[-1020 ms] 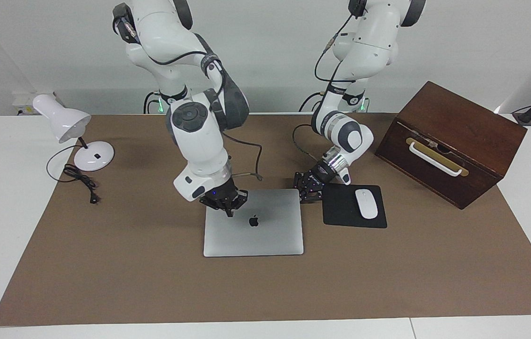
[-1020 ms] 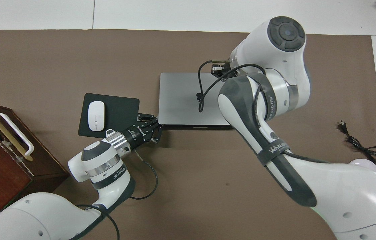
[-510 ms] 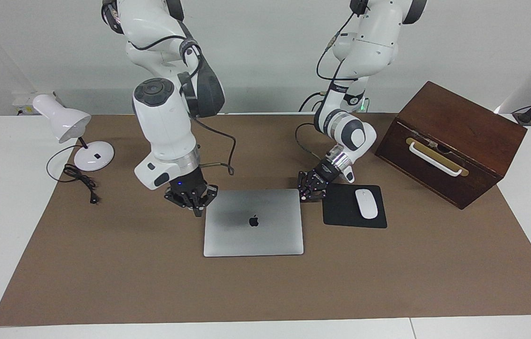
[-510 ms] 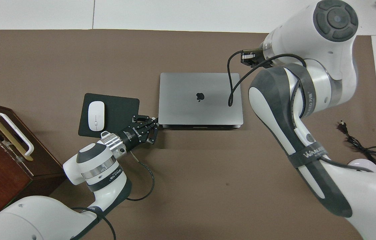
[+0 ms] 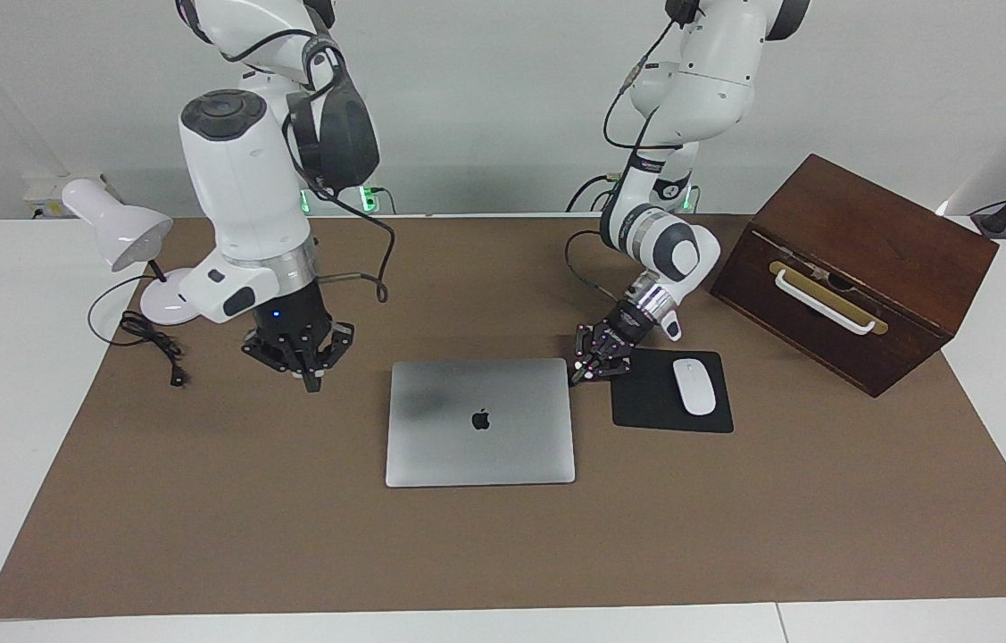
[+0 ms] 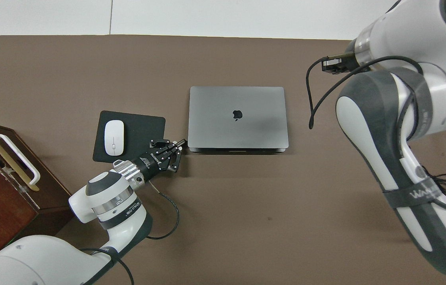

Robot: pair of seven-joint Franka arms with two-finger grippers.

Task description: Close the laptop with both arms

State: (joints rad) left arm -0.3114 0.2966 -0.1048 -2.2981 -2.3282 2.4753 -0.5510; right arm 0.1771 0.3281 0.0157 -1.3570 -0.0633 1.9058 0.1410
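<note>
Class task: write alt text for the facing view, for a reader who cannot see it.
A thin silver-grey laptop lies closed on a brown table mat. The shut left pincer sits at the laptop's corner beside a black mouse pad; the shut right pincer hangs over bare mat.

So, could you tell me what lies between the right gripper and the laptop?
Nothing: in the facing view only bare brown mat separates the shut right gripper, raised over it, from the closed laptop.

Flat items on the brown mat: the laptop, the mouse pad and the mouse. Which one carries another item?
The mouse pad: the white mouse lies on it. The closed laptop beside it has a bare lid showing only its logo.
</note>
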